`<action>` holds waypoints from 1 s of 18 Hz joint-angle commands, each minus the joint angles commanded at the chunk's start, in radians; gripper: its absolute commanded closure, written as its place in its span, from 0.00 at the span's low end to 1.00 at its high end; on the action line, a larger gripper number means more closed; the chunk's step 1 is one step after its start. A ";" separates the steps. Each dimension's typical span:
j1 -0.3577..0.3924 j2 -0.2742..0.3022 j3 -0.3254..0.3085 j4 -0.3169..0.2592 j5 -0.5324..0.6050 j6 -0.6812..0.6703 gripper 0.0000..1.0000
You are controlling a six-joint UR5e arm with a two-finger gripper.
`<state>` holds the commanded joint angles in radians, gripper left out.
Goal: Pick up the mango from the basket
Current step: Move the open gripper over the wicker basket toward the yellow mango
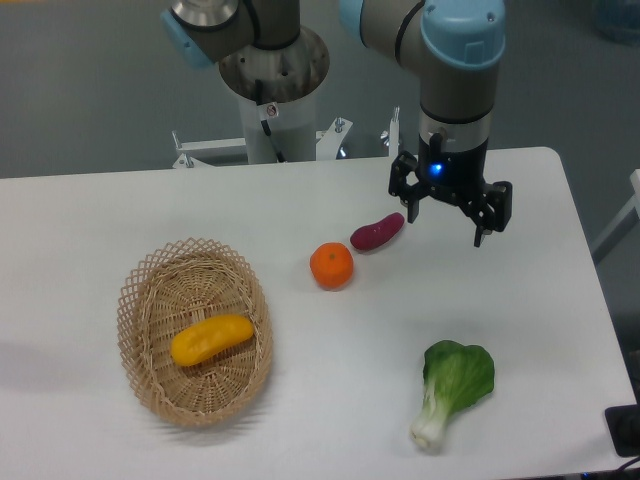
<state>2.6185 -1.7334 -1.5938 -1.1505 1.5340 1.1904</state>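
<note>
One mango: the mango [211, 339] lies on its side inside the basket [140, 300], on the basket floor, untouched.
Basket: one, oval wicker, near the table's [300, 210] front-left corner.
Hand: the hand [447, 222] hangs over the table's back-right part, well apart from the basket; its fingers are spread wide and hold nothing.
Progress: judged from this, nothing of the pick is done; the reach across to the basket, the descent, the grasp and the lift are all left.
Other fruit: one orange [331, 265] near the table's middle, one purple vegetable [377, 232] just beside it toward the back.
Greens: one bok choy [452, 388] toward the front-right corner.
Count: five loose things, one arm.
</note>
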 joint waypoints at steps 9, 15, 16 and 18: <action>-0.060 0.006 -0.018 -0.002 0.006 -0.024 0.00; -0.182 -0.015 -0.017 0.017 0.003 -0.196 0.00; -0.213 -0.031 -0.018 0.044 0.003 -0.231 0.00; -0.268 -0.043 -0.040 0.084 0.006 -0.287 0.00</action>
<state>2.3503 -1.7763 -1.6336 -1.0663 1.5401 0.9038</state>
